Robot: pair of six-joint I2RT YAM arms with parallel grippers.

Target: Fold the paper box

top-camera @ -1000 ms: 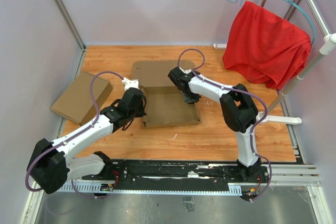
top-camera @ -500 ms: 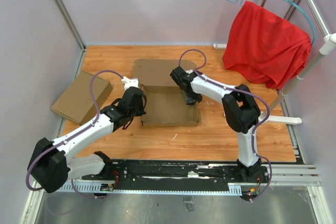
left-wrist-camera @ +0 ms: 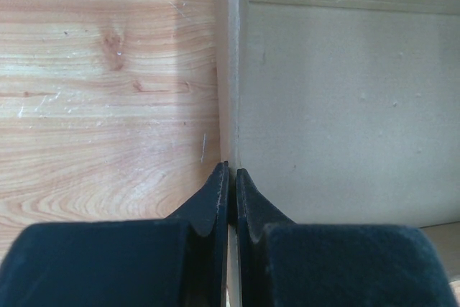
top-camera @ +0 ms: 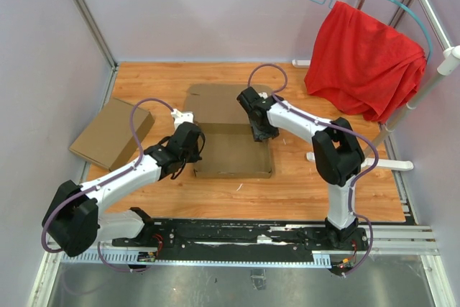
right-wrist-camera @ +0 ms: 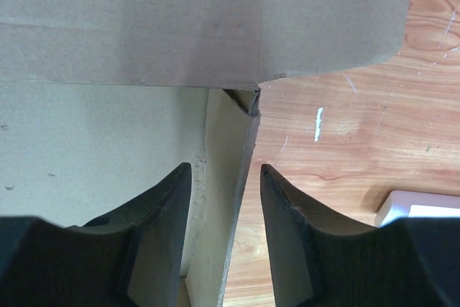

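One wooden desk (top-camera: pixel 345 192) carries the brown corrugated-cardboard paper box (top-camera: pixel 233 152) at its centre, a shallow tray with its lid lying flat behind. Its left wall is pinched between the left jaws, while the right jaws stand apart astride the right wall. The side walls seem set, so the next move is probably closing the lid.
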